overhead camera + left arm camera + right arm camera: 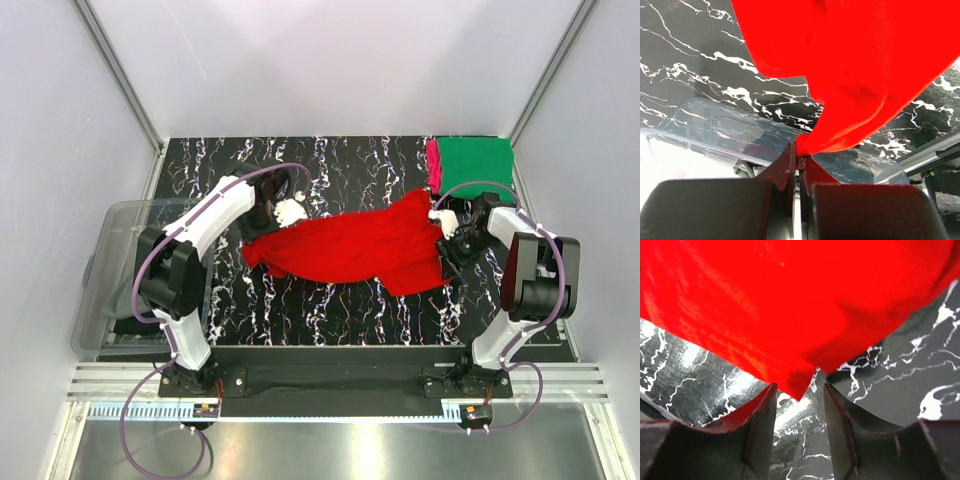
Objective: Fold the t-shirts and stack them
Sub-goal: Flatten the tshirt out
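Note:
The bright red t-shirt (350,250) lies spread across the middle of the black marble table (330,165). My left gripper (280,212) is shut on a bunched edge of the shirt at its far left; in the left wrist view the jaws (800,156) pinch the red cloth (865,60). My right gripper (445,228) is open at the shirt's right edge; in the right wrist view a corner of the red cloth (790,305) hangs just ahead of the gap between the fingers (800,395), not gripped. The green t-shirt (475,165), folded square, lies on the pink one (432,165) at the back right corner.
A clear plastic bin (115,270) stands off the table's left edge, beside the left arm; it also shows in the left wrist view (715,130). White walls with metal frame posts enclose the table on three sides.

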